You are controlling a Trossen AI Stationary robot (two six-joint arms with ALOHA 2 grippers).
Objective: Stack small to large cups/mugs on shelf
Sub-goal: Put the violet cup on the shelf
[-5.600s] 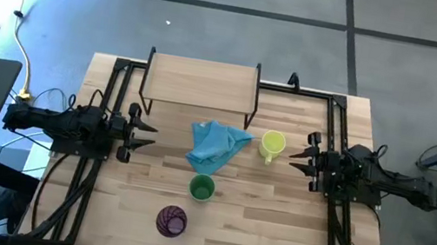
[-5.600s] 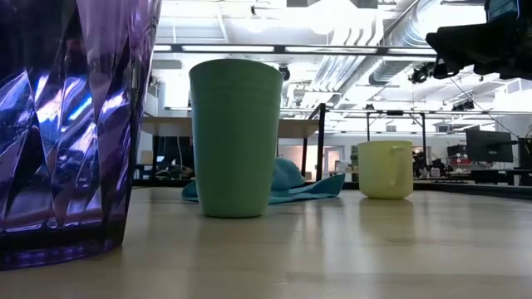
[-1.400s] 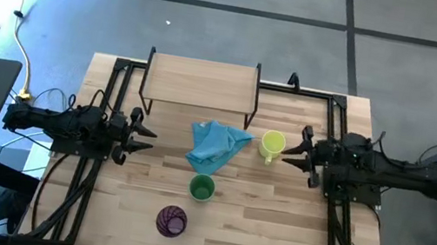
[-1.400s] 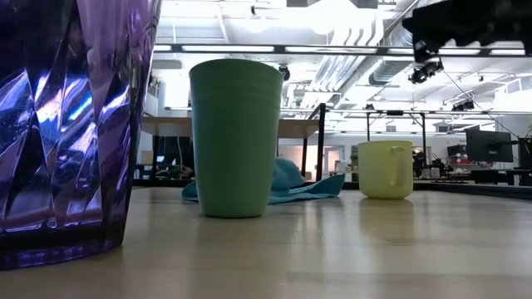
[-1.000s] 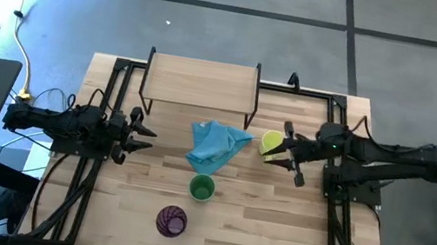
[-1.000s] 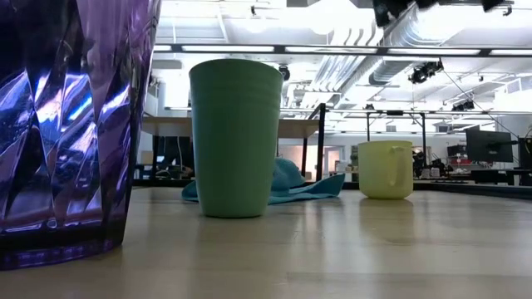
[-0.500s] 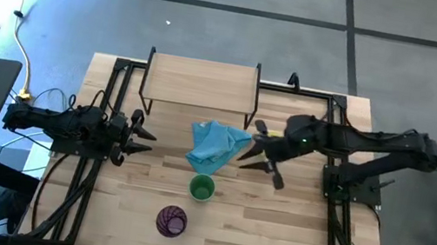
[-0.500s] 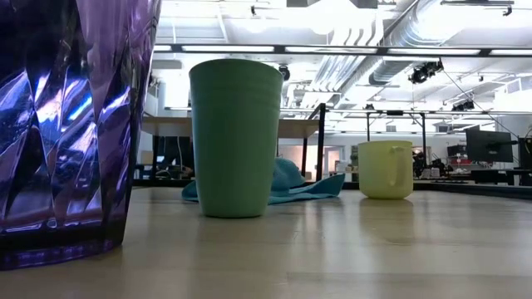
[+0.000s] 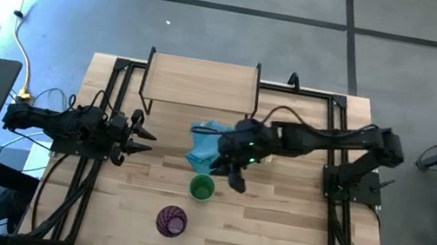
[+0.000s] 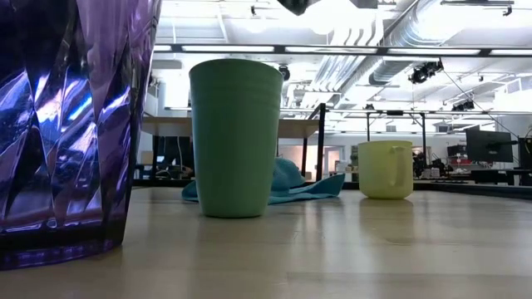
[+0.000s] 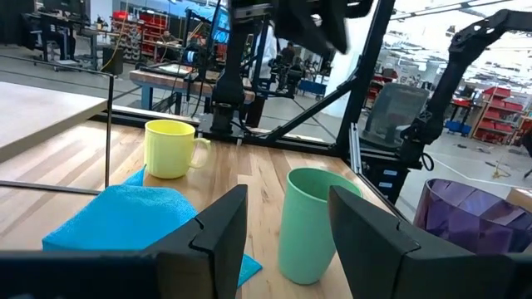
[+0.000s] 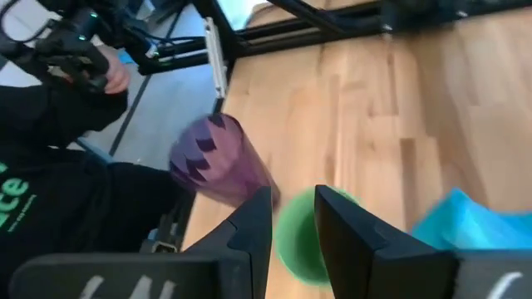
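The green cup (image 9: 202,188) stands upright mid-table, and the purple tumbler (image 9: 171,221) stands nearer the front edge. The yellow mug (image 10: 385,169) stands upright on the table; in the high view my right arm hides it. The shelf (image 9: 201,80) stands at the table's far edge. My right gripper (image 9: 226,173) hangs open high over the table, between the blue cloth (image 9: 205,143) and the green cup (image 12: 301,234), slanting down and touching nothing. My left gripper (image 9: 146,137) waits open and level at the table's left side.
The crumpled blue cloth lies just in front of the shelf, between mug and cup. Black frame rails (image 9: 112,97) run along both table sides. A person in dark clothes (image 12: 58,166) sits beyond the table's near edge. Bare wood (image 9: 281,229) lies at the front right.
My right gripper has swung toward the table's left, from beside the yellow mug across the cloth's edge to above the green cup, rising a little, tipping its fingers downward and rolling. The cups and cloth have kept still; my left gripper has shifted slightly toward the front and turned a little.
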